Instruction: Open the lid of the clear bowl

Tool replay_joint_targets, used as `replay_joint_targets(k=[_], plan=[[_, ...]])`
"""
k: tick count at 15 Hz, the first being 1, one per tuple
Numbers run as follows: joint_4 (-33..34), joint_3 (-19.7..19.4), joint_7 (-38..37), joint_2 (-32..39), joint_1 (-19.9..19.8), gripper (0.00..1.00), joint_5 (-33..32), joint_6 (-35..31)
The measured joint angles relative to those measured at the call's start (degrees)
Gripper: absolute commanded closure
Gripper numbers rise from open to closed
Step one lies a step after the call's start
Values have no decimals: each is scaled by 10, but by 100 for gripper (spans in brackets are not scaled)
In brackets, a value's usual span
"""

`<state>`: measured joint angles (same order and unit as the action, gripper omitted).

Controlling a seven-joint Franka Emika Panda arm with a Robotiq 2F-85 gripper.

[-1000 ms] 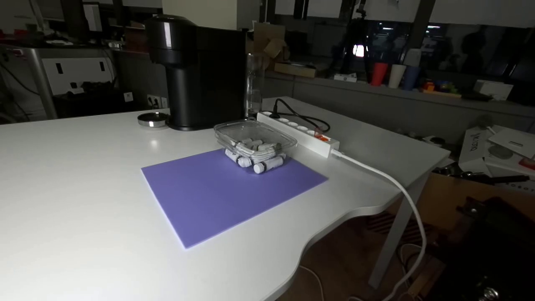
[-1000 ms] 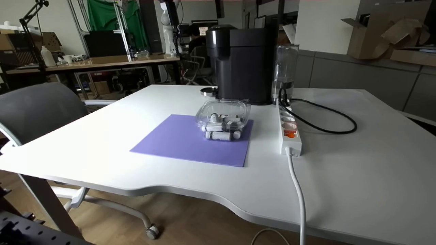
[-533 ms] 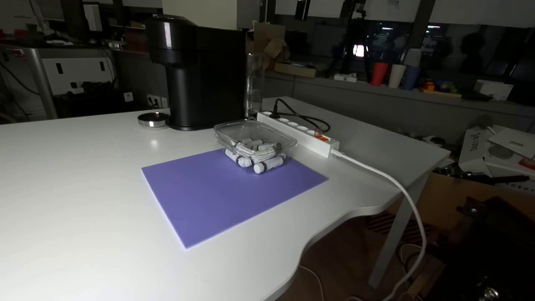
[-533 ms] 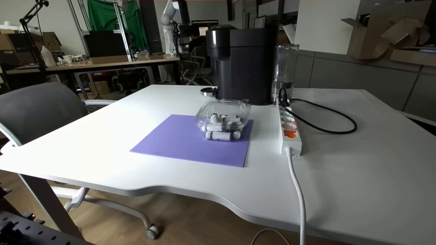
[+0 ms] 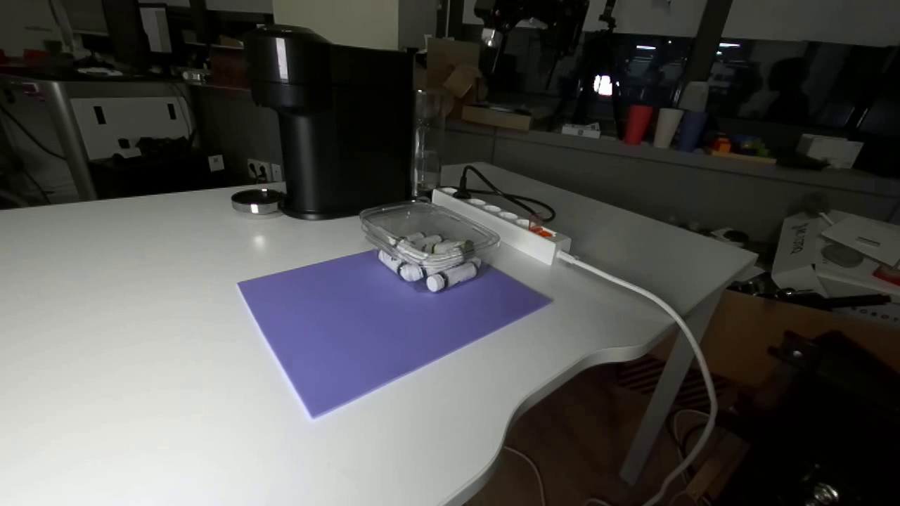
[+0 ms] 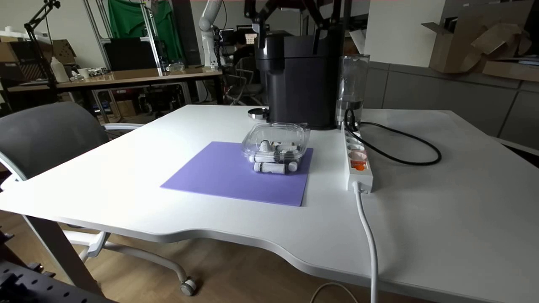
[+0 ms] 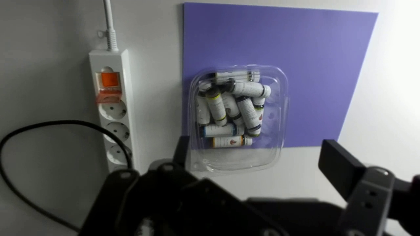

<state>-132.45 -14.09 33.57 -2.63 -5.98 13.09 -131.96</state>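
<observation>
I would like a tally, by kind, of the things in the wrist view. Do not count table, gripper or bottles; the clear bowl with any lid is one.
Clear bowl: 1
Purple sheet: 1
White power strip: 1
Black cable and white cable: 2
Total: 5

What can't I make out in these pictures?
Where the thin, see-through plastic lid meets the low, clear plastic bowl: transparent edges merge in all views.
Wording on the cylindrical, white-labelled bottles: too small in the wrist view.
Upper part of the black, two-fingered gripper: cut by the top edge in both exterior views.
One end of the long, white power strip: behind the gripper in the wrist view.
</observation>
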Motion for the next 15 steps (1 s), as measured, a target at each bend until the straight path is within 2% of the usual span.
replay_joint_targets(k=[3,7,12,15], plan=[[67,14,56,85,-4,0,6,64],[127,27,57,157,-20,0,-7,99],[133,44,57,171,-37,0,-8,83],[152,52,54,212,-45,0,-9,54]])
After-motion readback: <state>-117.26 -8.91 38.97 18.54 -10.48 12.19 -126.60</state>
